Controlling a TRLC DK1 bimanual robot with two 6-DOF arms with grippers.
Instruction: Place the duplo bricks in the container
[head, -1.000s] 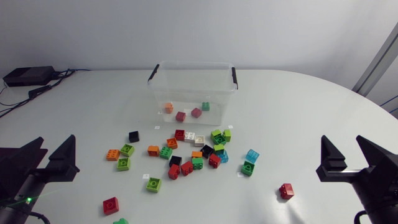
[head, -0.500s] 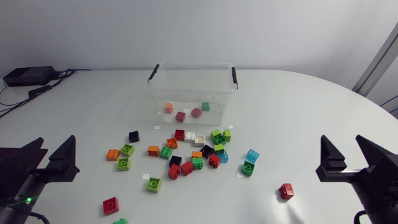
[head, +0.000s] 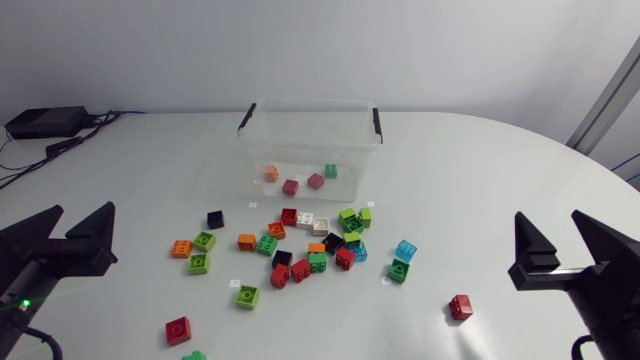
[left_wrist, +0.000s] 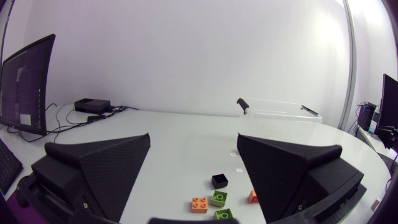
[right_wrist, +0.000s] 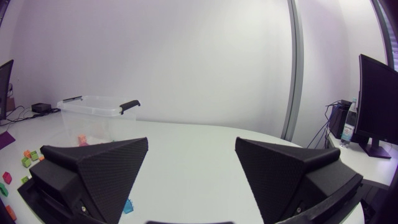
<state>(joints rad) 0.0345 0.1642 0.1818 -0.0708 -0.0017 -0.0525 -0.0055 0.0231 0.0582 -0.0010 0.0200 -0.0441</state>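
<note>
Raised at opposite edges — left gripper (head: 78, 210), right gripper (head: 548, 215), fingers (left_wrist: 106, 168) apart.

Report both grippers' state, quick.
Left gripper: open, holding nothing.
Right gripper: open, holding nothing.

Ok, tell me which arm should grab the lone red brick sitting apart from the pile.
Right. The red brick lies close to the right gripper, which is open and empty. The left gripper, also open, is across the table with the pile of bricks in between.
</note>
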